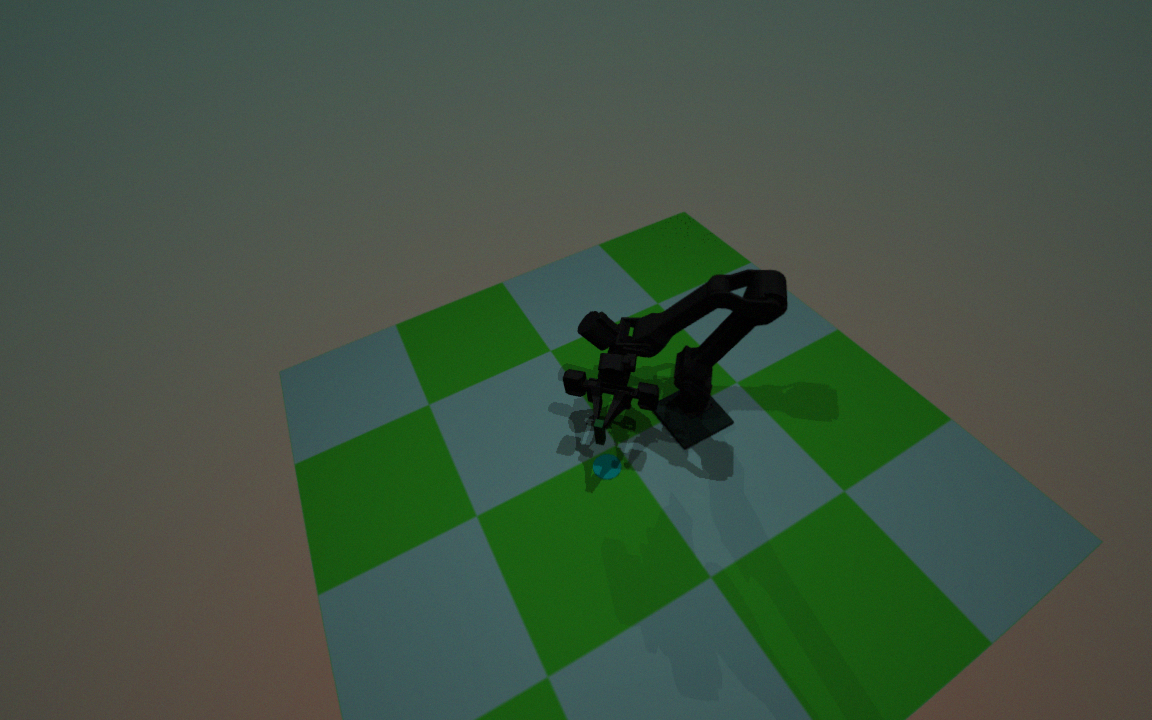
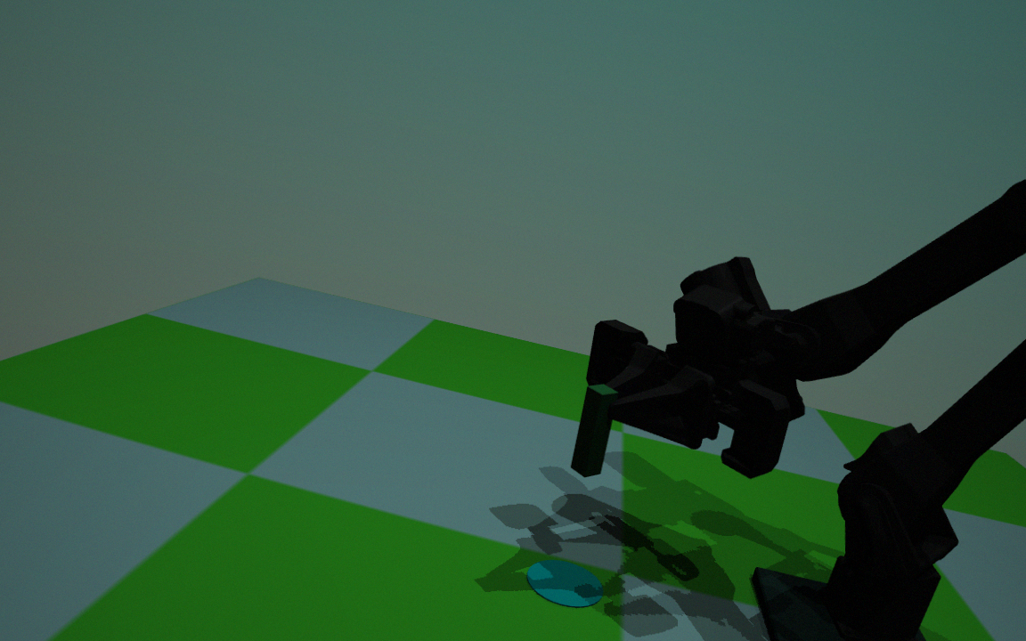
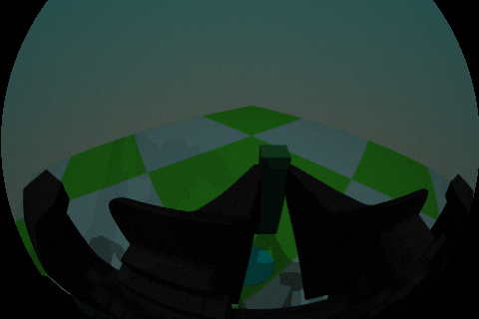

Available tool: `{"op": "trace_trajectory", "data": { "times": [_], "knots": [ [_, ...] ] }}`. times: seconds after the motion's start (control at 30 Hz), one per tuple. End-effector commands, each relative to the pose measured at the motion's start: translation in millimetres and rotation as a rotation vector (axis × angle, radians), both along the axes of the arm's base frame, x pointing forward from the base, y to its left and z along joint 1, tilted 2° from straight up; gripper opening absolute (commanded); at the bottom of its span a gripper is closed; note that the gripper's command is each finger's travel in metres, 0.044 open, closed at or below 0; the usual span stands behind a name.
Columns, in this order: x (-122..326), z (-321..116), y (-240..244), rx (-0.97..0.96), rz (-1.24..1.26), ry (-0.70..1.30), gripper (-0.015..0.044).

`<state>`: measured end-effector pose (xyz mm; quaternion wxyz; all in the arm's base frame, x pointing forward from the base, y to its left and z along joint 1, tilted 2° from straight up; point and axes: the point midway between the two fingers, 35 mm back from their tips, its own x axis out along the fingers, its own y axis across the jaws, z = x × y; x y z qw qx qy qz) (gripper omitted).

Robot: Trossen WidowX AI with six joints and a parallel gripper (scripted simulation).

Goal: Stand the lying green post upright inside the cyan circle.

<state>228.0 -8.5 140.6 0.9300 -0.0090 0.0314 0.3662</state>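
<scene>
The dark green post (image 1: pixel 599 433) (image 2: pixel 591 434) (image 3: pixel 272 194) is held in the air near its top end. It is close to upright, with its lower end leaning to the left in the exterior view. My gripper (image 2: pixel 606 402) (image 3: pixel 272 171) is shut on the post, one finger on each side of it. The cyan circle (image 1: pixel 606 466) (image 2: pixel 565 583) (image 3: pixel 260 266) lies flat on the checkered floor, below the post's lower end and partly in shadow. A gap shows between post and floor. In the wrist view a finger hides the circle's left part.
The arm's base plate (image 1: pixel 693 426) (image 2: pixel 789 607) stands beside the circle, to its right in the top and exterior views. The checkered floor (image 1: pixel 383 501) (image 2: pixel 182 398) carries dark shadows of the arm around the circle. No other loose object shows.
</scene>
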Motion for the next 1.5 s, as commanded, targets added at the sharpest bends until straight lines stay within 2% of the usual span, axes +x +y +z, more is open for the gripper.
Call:
{"op": "trace_trajectory", "data": {
  "times": [0.0, 0.83, 1.47],
  "knots": [
    [1, -10, -1, 0.005, 0.003, 0.000, 0.0023],
    [-3, -62, 5, 0.006, 0.003, 0.002, 0.0023],
    [-5, -83, 9, 0.008, 0.005, 0.001, 0.0023]
  ]
}}
